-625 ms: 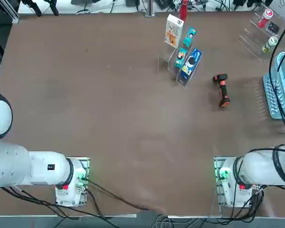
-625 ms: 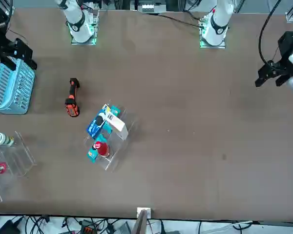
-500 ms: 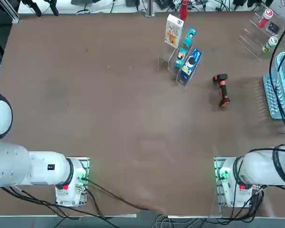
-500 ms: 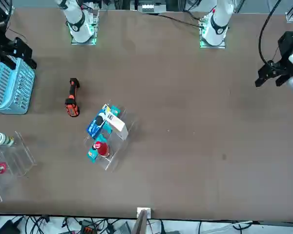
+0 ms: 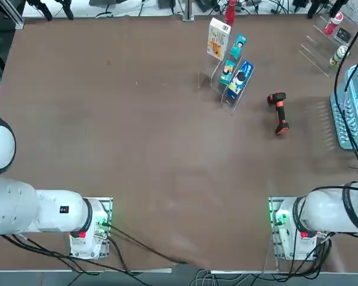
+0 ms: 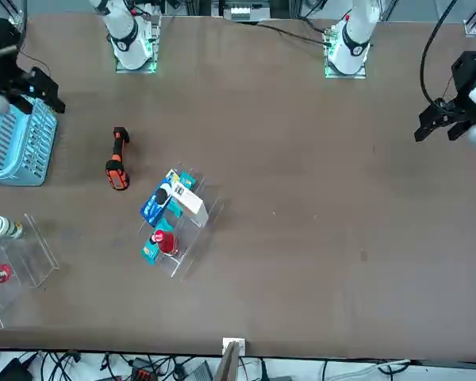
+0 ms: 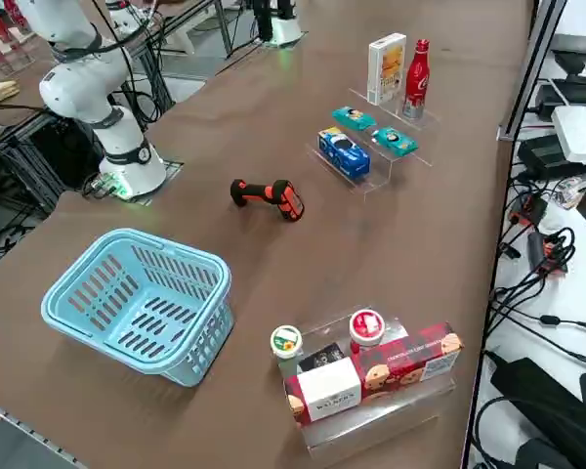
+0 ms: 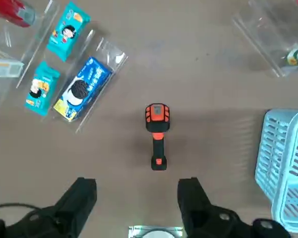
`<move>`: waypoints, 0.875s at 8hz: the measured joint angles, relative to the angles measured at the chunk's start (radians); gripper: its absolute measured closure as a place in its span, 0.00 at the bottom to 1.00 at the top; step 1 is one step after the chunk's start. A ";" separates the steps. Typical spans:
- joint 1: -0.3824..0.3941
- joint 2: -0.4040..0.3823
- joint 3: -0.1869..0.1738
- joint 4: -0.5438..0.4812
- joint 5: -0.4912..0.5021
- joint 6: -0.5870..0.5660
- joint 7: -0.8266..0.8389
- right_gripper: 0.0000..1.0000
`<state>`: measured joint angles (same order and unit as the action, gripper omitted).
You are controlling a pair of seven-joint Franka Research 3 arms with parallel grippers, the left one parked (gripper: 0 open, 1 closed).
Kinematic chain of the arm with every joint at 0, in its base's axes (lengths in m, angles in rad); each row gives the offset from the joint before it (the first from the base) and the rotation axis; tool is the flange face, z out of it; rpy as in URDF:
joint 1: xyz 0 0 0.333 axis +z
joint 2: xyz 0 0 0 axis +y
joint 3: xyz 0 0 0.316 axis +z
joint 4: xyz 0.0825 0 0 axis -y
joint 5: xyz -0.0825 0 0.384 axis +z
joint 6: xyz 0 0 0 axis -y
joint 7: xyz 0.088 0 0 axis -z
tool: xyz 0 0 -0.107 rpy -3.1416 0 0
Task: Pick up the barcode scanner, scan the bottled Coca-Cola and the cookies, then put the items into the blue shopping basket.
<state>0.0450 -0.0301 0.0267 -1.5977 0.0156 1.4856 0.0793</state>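
So the barcode scanner (image 5: 278, 112) is lying flat on the brown desk (image 5: 137, 131), out on its own between the clear display stand (image 5: 222, 83) and the blue shopping basket (image 5: 353, 113), touching neither. In the top view its long axis runs roughly toward and away from the robot, with the black head at the far end and the orange-tipped handle end pointing back toward the arm bases, tilted slightly right.

The right claw (image 8: 134, 198) hangs above the desk on the robot's side of the scanner, and in the wrist view we can see its 2 fingers (image 8: 82, 196) spread wide apart with nothing between them, touching nothing. The scanner handle lines up with the gap, but well clear of the tips.

The cookies (image 7: 386, 68) stand upright at the far end of the stand, with the bottled Coca-Cola (image 7: 417, 80) just beside them on the same step.

The side view gives us a second clear stand (image 7: 371, 386) near the basket with a red biscuit box (image 7: 410, 362) and 2 small capped bottles; the top view only catches its edge. The wrist view shows the blue packet (image 8: 82, 89) and 2 teal packets (image 8: 67, 32) close up, but cuts off most of the cookies and the Coke. In the front view the claw is a dark shape over the basket at the left edge.
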 joint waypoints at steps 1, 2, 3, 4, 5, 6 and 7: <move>0.005 -0.002 0.003 -0.060 0.000 0.051 0.024 0.00; 0.009 -0.011 0.004 -0.137 0.000 0.124 0.036 0.00; 0.009 -0.030 0.004 -0.237 0.000 0.214 0.040 0.00; 0.009 -0.060 0.003 -0.344 0.000 0.307 0.041 0.00; 0.009 -0.096 0.003 -0.455 0.000 0.397 0.042 0.00; 0.009 -0.127 0.003 -0.550 0.001 0.462 0.048 0.00; 0.009 -0.145 0.003 -0.620 0.001 0.497 0.061 0.00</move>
<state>0.0536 -0.1755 0.0293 -2.2172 0.0165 1.9830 0.1402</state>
